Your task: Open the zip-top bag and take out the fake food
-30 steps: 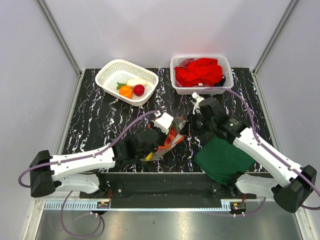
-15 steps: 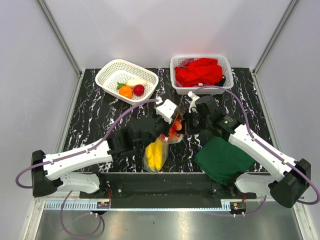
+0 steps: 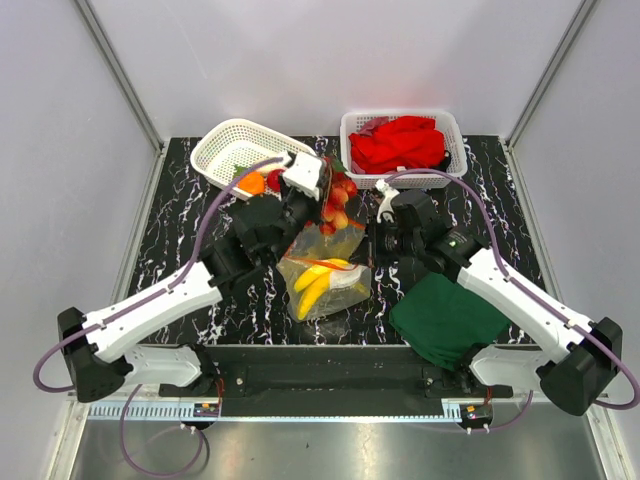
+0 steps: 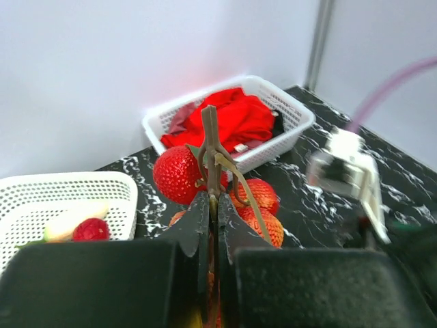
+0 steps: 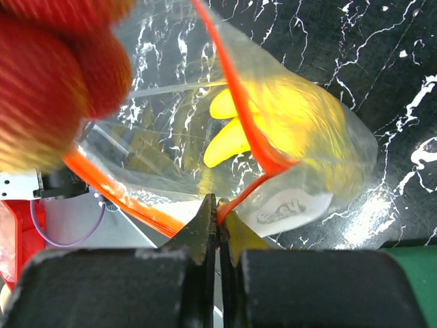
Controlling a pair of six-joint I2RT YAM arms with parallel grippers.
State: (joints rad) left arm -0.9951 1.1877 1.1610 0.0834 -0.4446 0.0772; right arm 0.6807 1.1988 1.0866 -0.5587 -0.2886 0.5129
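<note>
Black marbled surface [image 3: 180,240] sat inside white walls [image 3: 300,60]. The left gripper [image 4: 212,201] jaws pinched the red bunch [image 4: 179,174] by its stem, aloft near the basket [image 3: 222,140]. The right gripper [image 5: 217,208] jaws pinched the orange zip edge of the bag [image 3: 335,295], which lay mid-surface with bananas [image 3: 316,283] inside.

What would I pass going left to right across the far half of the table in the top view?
Left basket with fake food, red fruit bunch in the left claw, right basket with red cloth.

Bright, even light, soft shadows — glare on the zip-top bag [image 5: 177,150], blurred wrist-view foregrounds
</note>
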